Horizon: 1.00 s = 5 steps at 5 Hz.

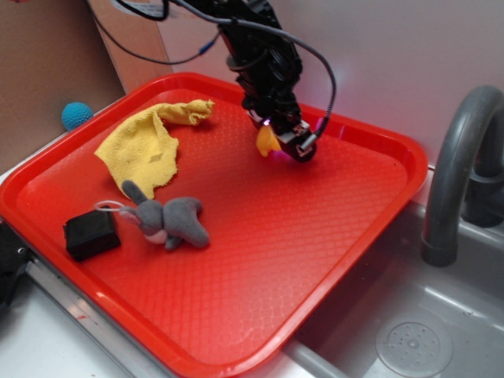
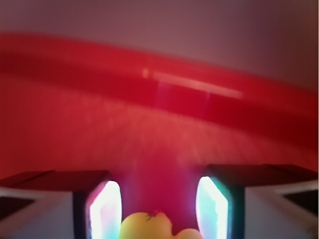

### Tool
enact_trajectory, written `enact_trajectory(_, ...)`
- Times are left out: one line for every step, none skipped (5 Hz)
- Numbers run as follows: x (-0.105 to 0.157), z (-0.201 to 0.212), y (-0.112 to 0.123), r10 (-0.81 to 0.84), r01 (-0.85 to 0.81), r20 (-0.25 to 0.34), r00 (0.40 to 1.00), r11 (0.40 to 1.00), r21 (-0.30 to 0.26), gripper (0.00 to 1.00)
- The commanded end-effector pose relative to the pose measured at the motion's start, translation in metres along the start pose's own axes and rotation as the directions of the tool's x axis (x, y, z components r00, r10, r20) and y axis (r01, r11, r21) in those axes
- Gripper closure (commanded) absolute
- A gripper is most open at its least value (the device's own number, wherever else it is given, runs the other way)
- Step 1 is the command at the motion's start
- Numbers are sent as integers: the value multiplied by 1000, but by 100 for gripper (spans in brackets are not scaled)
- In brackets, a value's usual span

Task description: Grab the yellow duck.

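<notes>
Yellow and smooth, the duck (image 2: pixel 149 226) sat low between the two jaws of the gripper (image 1: pixel 285 144), filling the space between them in the wrist view, so the jaws were closed on it. From outside, the duck (image 1: pixel 268 141) showed just beside the fingertips, down at the floor of the red tray (image 1: pixel 331 236) near its far rim. This looked like the closing step of the grab: the next move probably called for keeping the jaws pressed on the rounded body, which might slip, then lifting. Well away from the jaws lay a yellow rag (image 1: pixel 150 146), a grey plush toy (image 1: pixel 169 220) and a black block (image 1: pixel 90 234).
</notes>
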State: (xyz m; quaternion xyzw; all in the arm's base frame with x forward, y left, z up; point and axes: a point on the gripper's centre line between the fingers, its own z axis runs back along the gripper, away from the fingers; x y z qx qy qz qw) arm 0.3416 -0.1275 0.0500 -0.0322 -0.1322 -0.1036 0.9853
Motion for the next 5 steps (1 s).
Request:
enact_trajectory(-1,110,5,257,-250,-83,963,964,88,100)
enact_trajectory(-27,163,13,408,-391,-151,900,911,132,100)
enact_trajectory(-54,192,19,463,-449,-153,873,886,119,100)
enact_trajectory(-78,209,32,499,-498,-126,857,866,45,100)
enact_trajectory(-79,200,43,482,-478,-135,866,876,60,100)
